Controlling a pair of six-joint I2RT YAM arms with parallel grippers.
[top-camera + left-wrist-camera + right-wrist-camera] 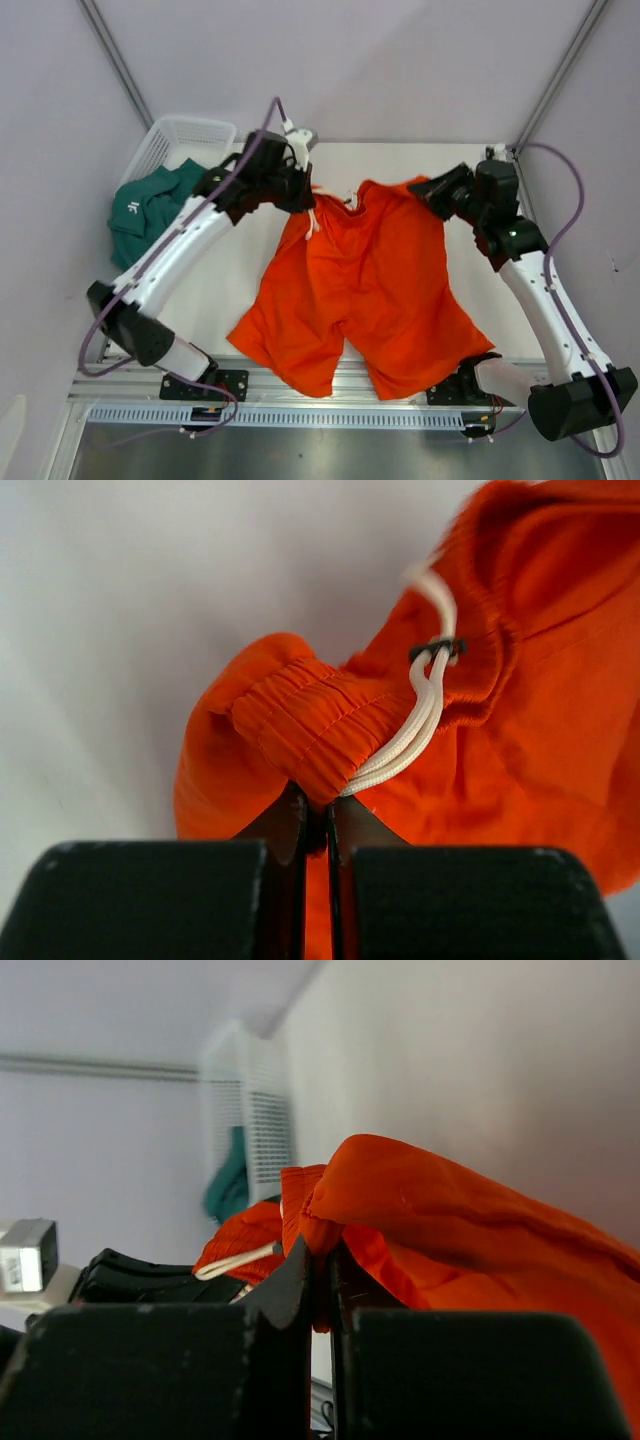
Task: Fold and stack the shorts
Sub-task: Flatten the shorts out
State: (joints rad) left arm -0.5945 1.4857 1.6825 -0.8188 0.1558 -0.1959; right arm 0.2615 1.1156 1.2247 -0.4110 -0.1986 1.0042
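Above the white tabletop (225, 285) hang the orange shorts (360, 290) centrally, hems at six o'clock, waistband corners pinched by the closed left gripper (303, 198) at eleven and right gripper (425, 190) at one, seemingly flattening before an even fold, the teal shorts (150, 210) at ten.

**Enclosure and bench**

White table (225, 285) boxed in by pale lilac-grey walls (380, 60). Two grey metal struts (115, 55) slant up from the far corners. Slotted aluminium rail (350, 415) along the near edge. White mesh basket (185, 135) at far left. Light even and soft.
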